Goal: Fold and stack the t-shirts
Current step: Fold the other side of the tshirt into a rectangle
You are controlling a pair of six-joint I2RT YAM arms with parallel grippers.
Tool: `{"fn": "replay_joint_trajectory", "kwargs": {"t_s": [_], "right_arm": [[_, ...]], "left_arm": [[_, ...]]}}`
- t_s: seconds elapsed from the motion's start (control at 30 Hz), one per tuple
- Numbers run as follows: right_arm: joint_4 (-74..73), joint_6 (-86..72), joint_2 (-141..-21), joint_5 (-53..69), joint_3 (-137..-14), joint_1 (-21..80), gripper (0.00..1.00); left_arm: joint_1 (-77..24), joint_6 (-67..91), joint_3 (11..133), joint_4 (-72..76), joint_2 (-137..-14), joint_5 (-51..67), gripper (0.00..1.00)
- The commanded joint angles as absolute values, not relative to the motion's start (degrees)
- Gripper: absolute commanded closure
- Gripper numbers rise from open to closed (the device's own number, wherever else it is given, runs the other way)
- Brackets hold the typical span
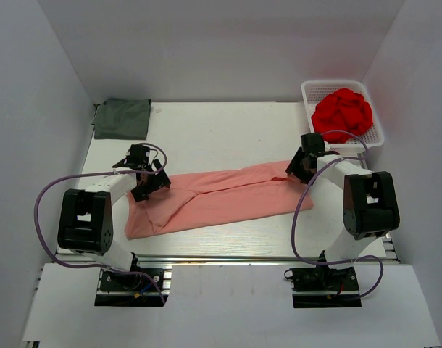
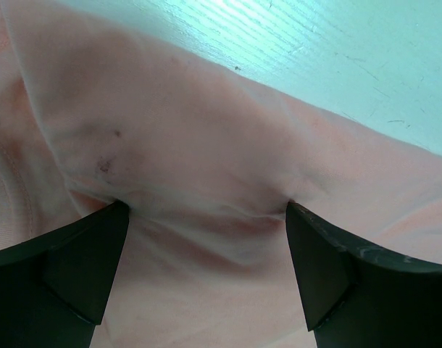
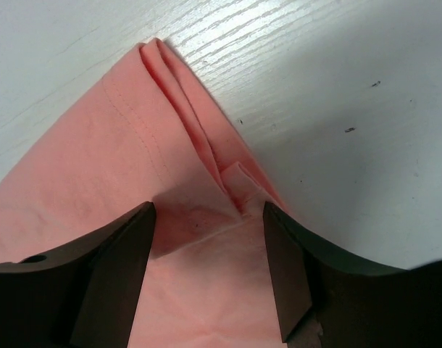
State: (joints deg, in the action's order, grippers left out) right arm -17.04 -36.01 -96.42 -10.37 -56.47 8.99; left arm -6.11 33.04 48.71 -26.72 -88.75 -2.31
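Note:
The salmon-pink t-shirt (image 1: 221,199) lies on the table as a long folded strip running left to right. My left gripper (image 1: 150,183) is low over its left end, open, with pink cloth (image 2: 206,159) filling the gap between the fingers (image 2: 76,261). My right gripper (image 1: 298,171) is low over the strip's far right corner, open, with its fingers (image 3: 112,275) either side of the layered corner folds (image 3: 199,145). The dark grey-green t-shirt (image 1: 122,118) lies folded at the back left, away from both grippers.
A white basket (image 1: 373,138) holding a crumpled red cloth (image 1: 342,112) stands at the back right, just behind the right arm. White walls close in the table on the left, back and right. Purple cables loop from both arms.

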Motion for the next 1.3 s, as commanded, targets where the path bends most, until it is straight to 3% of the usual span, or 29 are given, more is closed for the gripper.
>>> {"fn": "replay_joint_trajectory", "kwargs": {"t_s": [0.0, 0.07, 0.27, 0.33, 0.73, 0.97, 1.07, 1.13, 1.27], "right_arm": [[-17.05, -35.34, -95.45, -10.11, -56.6, 8.7, 0.41], [-15.21, -35.25, -95.54, -9.15, -56.34, 8.7, 0.47], [-13.36, -34.98, -94.14, -7.99, -57.04, 8.88, 0.96], [-13.62, -33.93, -93.35, -9.13, -58.09, 8.96, 1.0], [-11.6, -26.63, -91.58, -16.7, -59.77, 8.62, 1.0], [-11.95, -26.8, -96.49, -14.77, -58.27, 8.61, 1.0], [-11.78, -26.63, -98.78, -17.92, -59.67, 8.61, 0.87], [-12.74, -26.28, -99.4, -19.25, -61.34, 8.61, 0.67], [-12.66, -23.48, -97.65, -15.76, -63.02, 9.23, 0.43]], "left_arm": [[-5.8, 31.99, 49.31, -26.54, -89.38, -4.31, 0.0], [-5.8, 31.99, 49.31, -26.02, -89.38, -3.78, 0.0], [-5.8, 31.46, 48.78, -26.02, -89.38, -3.78, 0.0], [-5.8, 31.46, 48.78, -26.02, -89.38, -3.78, 0.0], [-5.8, 29.88, 48.78, -26.54, -89.91, -7.03, 0.0], [-5.8, 29.36, 49.83, -27.16, -91.05, -7.03, 0.0], [-5.8, 28.83, 49.83, -27.16, -91.67, -7.03, 0.0], [-5.8, 28.31, 50.36, -27.16, -91.67, -7.03, 0.0], [-5.8, 27.77, 51.42, -27.69, -91.06, -6.25, 0.0]]}}
